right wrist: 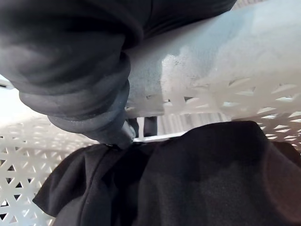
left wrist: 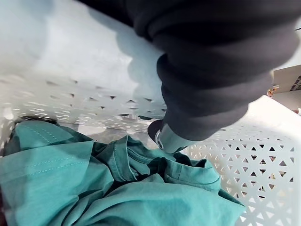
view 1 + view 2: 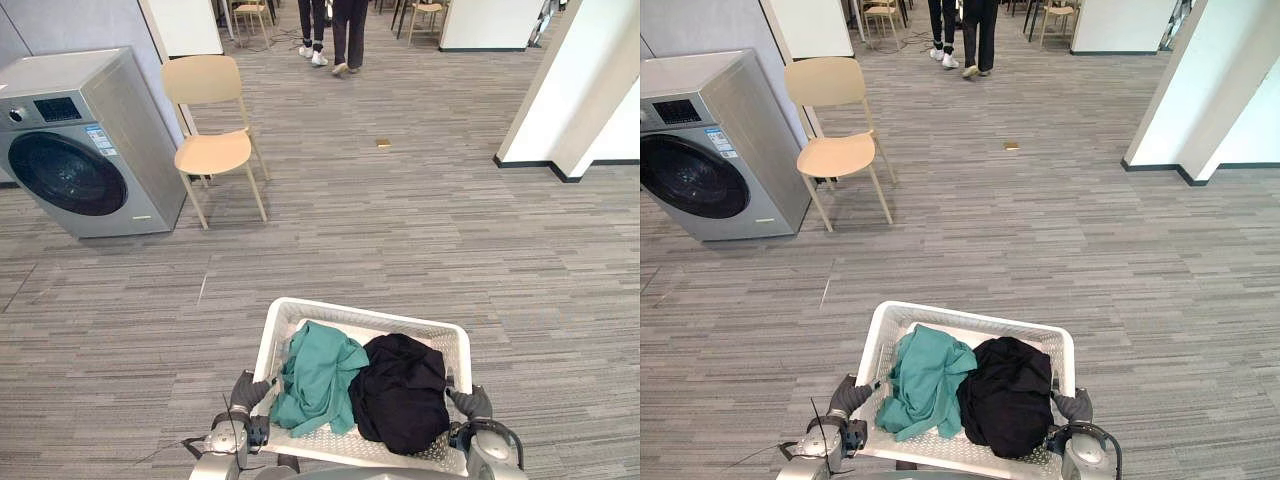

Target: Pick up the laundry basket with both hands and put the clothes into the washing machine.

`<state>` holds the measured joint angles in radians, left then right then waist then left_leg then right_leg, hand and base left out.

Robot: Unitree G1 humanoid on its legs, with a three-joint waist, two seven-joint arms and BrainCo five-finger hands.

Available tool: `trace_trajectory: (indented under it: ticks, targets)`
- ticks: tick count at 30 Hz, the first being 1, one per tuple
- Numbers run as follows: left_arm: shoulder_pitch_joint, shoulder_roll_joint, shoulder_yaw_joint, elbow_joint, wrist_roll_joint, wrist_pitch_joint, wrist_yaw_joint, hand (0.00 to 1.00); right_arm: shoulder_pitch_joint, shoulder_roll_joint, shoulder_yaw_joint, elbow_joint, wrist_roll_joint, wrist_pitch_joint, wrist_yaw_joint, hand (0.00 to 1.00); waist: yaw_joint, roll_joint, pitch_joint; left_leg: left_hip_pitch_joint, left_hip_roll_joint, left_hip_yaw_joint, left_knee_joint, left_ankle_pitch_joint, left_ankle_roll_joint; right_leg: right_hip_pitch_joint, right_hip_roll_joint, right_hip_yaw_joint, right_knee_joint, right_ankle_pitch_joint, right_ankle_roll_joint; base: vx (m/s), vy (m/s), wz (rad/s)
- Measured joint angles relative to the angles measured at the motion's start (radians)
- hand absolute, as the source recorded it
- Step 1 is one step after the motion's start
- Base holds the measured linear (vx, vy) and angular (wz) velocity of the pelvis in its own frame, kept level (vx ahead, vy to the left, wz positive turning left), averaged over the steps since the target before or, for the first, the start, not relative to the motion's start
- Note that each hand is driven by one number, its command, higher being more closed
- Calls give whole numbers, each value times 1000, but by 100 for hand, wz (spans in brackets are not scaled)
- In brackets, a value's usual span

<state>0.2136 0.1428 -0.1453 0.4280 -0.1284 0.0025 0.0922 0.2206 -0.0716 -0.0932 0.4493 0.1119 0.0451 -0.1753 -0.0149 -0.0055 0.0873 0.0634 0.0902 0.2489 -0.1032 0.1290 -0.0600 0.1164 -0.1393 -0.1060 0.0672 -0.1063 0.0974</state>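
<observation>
White basket is held low in front by L robot hand and R robot hand, each clamped over a side rim. Teal cloth & black cloth lie inside. Washer, door closed, stands well apart at far left, w/ chair just beside it.

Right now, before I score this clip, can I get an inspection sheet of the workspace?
Surface: grey striped carpet floor.
Job's things: white laundry basket holding a teal garment and a black garment side by side; washing machine ahead to the left, door shut.
Clutter: beige chair beside the washing machine; small yellowish object on the floor beyond.
Robot hands: left robot hand on the basket's left rim, a finger hooked over it; right robot hand at the right rim, grip hidden.
Cables: black cables at both robot wrists.
Surroundings: person's legs far ahead; white wall corner on the right.
</observation>
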Motion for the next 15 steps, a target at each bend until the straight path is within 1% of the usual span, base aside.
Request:
trace_trajectory:
  ticks: [3, 5, 8, 11, 12, 14, 15]
  targets:
    - [-1, 0, 2, 0, 0, 0, 0, 100, 0, 0, -4, 4, 2, -2, 1, 100, -1, 0, 0, 0, 0, 1, 0, 0, 0, 0, 0, 0, -2, 0, 0, 0, 0, 0]
    - [-12, 0, 3, 15, 0, -5, 0, 100, -1, -6, -9, 34, 23, -16, 5, 100, 0, 0, 0, -1, 1, 1, 0, -4, -4, 0, 1, 0, -5, 0, -1, 0, 0, 0]
    - [-54, 0, -2, 57, 0, -12, -1, 100, -13, -24, -15, 87, 99, -46, 26, 100, -2, 0, -1, -14, 5, 2, 0, -10, -7, -3, 4, -3, -21, -2, -7, 0, 0, 0]
    - [-86, 0, -3, 86, 0, -17, -1, 100, -36, -34, -16, 138, 158, -66, 51, 100, -3, -3, -2, -26, 10, 17, 0, -12, -10, -16, 9, 1, -31, 2, -7, 20, -10, -10]
    - [-94, 1, -3, 96, 0, -22, -1, 100, -67, -41, -15, 181, 196, -69, 65, 100, 1, -5, -2, -28, 15, 37, 8, -17, -13, -21, 12, 13, -41, 7, -1, 58, -14, -28]
    - [-100, 3, -4, 95, 0, -27, -1, 100, -97, -54, -4, 227, 238, -71, 79, 100, 6, -8, -3, -50, 20, 53, 35, -32, -9, -38, 6, 26, -44, 12, 5, 72, 7, -27]
    - [-110, 7, -6, 95, -1, -30, 0, 100, -123, -66, 9, 253, 268, -72, 84, 100, 5, -8, -2, -87, 23, 55, 90, -59, -8, -52, -2, 27, -46, 21, 9, 111, 30, -19]
